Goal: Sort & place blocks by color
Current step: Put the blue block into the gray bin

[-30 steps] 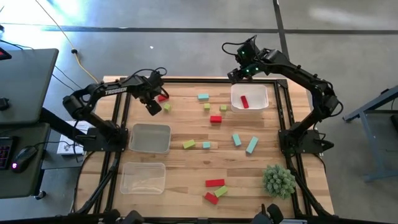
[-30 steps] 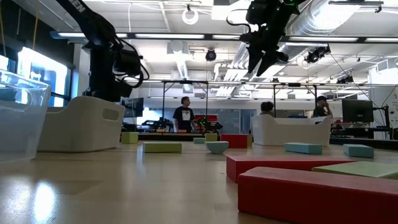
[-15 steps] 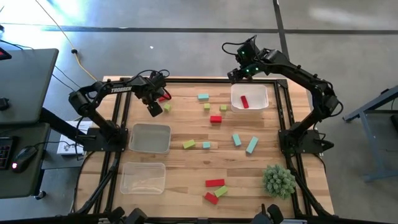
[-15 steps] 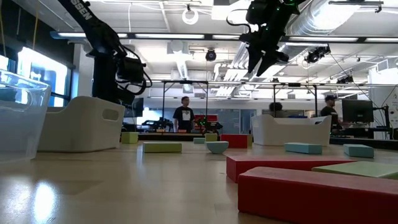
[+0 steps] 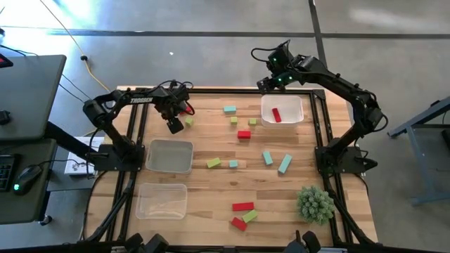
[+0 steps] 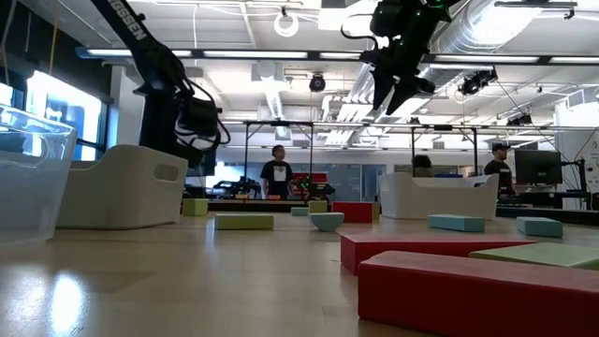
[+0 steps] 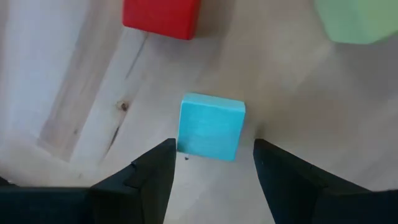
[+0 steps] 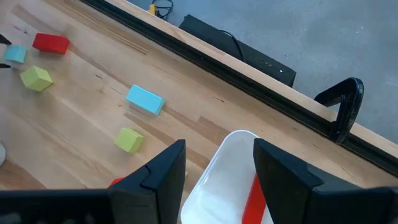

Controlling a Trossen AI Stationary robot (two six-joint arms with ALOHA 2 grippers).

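My left gripper (image 5: 174, 121) (image 7: 214, 152) is open and points down over the table's far-left part. A teal cube (image 7: 211, 126) lies flat on the wood just past its fingertips, one finger on either side, not touching it. A red block (image 5: 184, 109) and a yellow-green cube (image 5: 188, 121) lie close by. My right gripper (image 5: 271, 81) (image 8: 217, 149) hangs open high over the far edge, beside a white tray (image 5: 283, 110) holding a red bar (image 5: 276, 115). More red, teal and yellow-green blocks lie scattered over the table's middle and near part.
A grey tray and a clear tray (image 5: 170, 156) (image 5: 162, 200) sit on the left side, near of my left gripper. A spiky green plant ball (image 5: 315, 204) stands at the near right. A black frame rail (image 5: 211, 91) runs along the far edge. People stand in the room beyond.
My left gripper has come down toward the teal cube; its fingers stay open. My right arm has kept still, and no block has moved.
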